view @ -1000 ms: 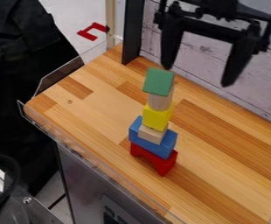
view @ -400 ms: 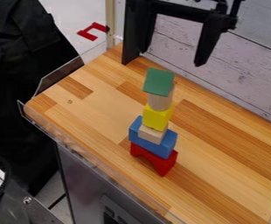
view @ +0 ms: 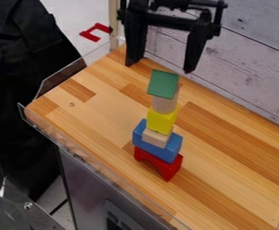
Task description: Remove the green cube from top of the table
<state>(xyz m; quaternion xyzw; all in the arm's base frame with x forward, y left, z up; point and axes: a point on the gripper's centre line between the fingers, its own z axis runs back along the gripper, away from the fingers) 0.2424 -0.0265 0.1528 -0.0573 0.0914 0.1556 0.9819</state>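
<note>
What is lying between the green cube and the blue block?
In the camera view, going down from the green cube to the blue block: a beige cylinder, a yellow block, a small beige block.

A single tower of six pieces stands near the middle of the worktop [view: 103, 112]. From the bottom up: an arch [view: 173, 168], a long block [view: 173, 148], a small block [view: 155, 137], a thicker block [view: 160, 121], a cylinder [view: 164, 105], and on top a cube [view: 164, 83]. Behind the worktop is a wall [view: 247, 60]. Cloth [view: 21, 76] lies off to the left as I look, beyond the worktop's edge.
</note>
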